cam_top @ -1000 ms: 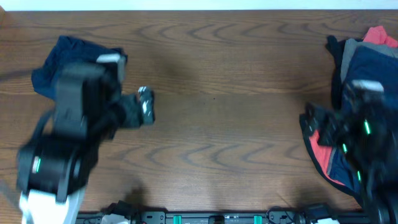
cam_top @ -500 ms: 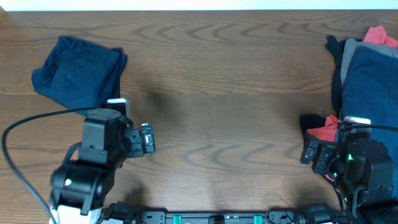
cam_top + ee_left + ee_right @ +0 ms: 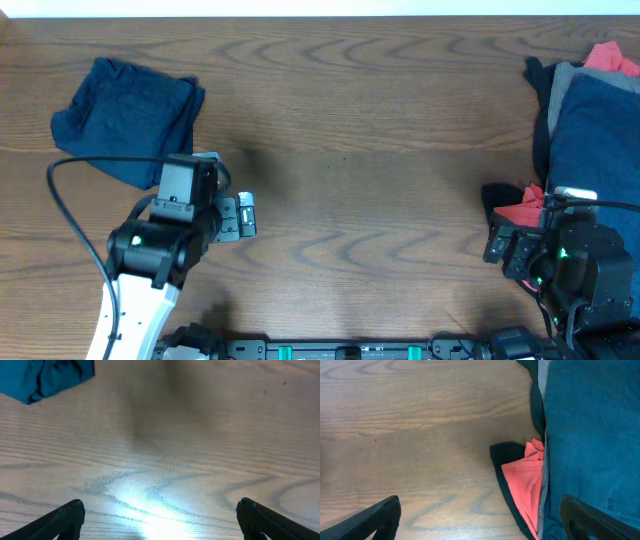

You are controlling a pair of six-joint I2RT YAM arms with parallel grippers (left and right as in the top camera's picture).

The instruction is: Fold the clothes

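A folded navy garment (image 3: 125,120) lies at the table's far left; its corner shows in the left wrist view (image 3: 47,377). A pile of clothes (image 3: 590,140), navy on top with grey, black and red pieces, lies at the right edge. In the right wrist view the navy piece (image 3: 592,435) sits over a red and black piece (image 3: 522,487). My left gripper (image 3: 243,216) is open and empty over bare wood, right of the folded garment. My right gripper (image 3: 497,243) is open and empty at the pile's near left edge, its right finger over the navy cloth.
The brown wooden table (image 3: 360,150) runs between the two garments. A black cable (image 3: 75,225) loops from the left arm. Arm bases and a rail (image 3: 340,350) sit along the near edge. A bright light spot falls on the wood under the left gripper (image 3: 160,522).
The left arm drew back from the folded garment toward the near side, then shifted slightly right. The right arm moved down toward the near edge, still over the pile, and has held still since.
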